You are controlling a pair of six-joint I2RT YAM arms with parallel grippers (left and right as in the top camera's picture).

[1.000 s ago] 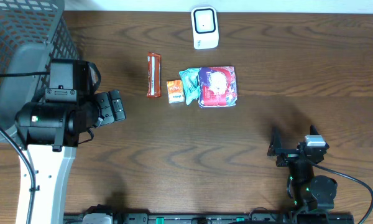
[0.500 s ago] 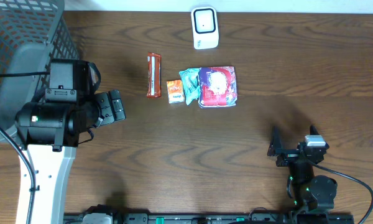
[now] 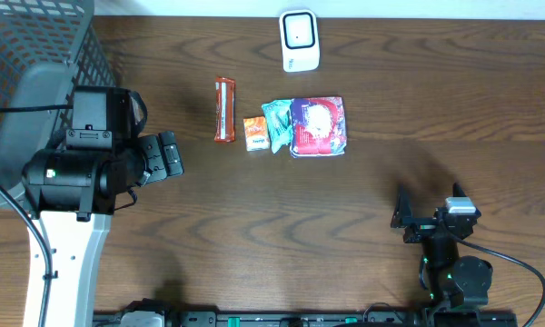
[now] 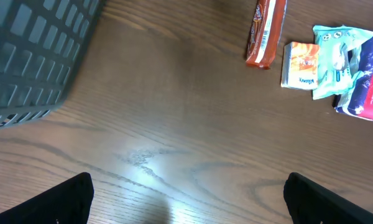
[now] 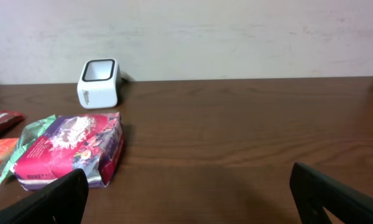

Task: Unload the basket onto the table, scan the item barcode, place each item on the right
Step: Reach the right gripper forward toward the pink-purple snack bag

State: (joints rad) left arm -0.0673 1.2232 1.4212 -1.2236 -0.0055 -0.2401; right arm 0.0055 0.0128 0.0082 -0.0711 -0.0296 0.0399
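Packets [image 3: 316, 125] nr scanner [image 3: 299, 41]; L fingers [image 4: 56, 205], R fingers [image 5: 50, 210] wide, empty.

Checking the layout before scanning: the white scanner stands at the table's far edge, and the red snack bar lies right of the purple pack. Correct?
No. The overhead view shows the red snack bar left of the purple pack, the orange box and green packet between them. The white scanner part is right.

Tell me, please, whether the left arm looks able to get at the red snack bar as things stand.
Probably yes. The left gripper is open and empty, only bare table lies between it and the red snack bar, and the bar lies apart from the orange box.
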